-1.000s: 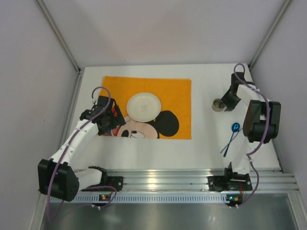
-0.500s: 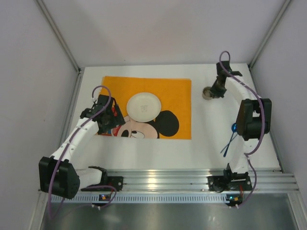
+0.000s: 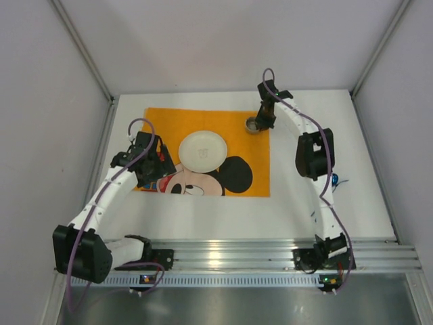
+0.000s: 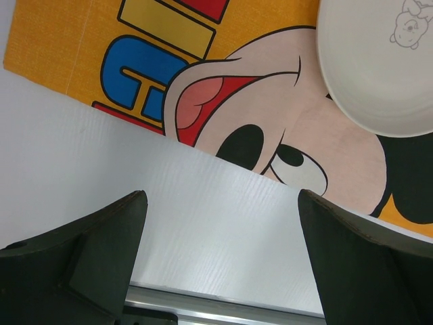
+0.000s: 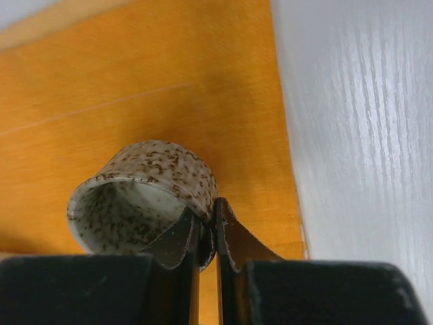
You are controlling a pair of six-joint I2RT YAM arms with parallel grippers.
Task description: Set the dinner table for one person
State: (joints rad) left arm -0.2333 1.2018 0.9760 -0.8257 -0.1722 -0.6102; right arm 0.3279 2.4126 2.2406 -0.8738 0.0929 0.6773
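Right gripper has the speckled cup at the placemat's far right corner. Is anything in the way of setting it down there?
Nothing visible. The right gripper pinches the speckled cup by its rim, the orange placemat around it is bare, and the white plate sits apart to its left.

Left claw [image 4: 220, 203] spread wide; right claw [image 5: 206, 220] pinched, its arm outstretched.

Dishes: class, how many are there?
2: a white plate on the orange placemat; a speckled cup in the right gripper at its far right corner. None seems hidden.

what looks like a blue spoon [image 3: 333, 179] sits mostly hidden behind the right arm [image 3: 311, 152], and the plate [image 4: 379, 68] is in full view.
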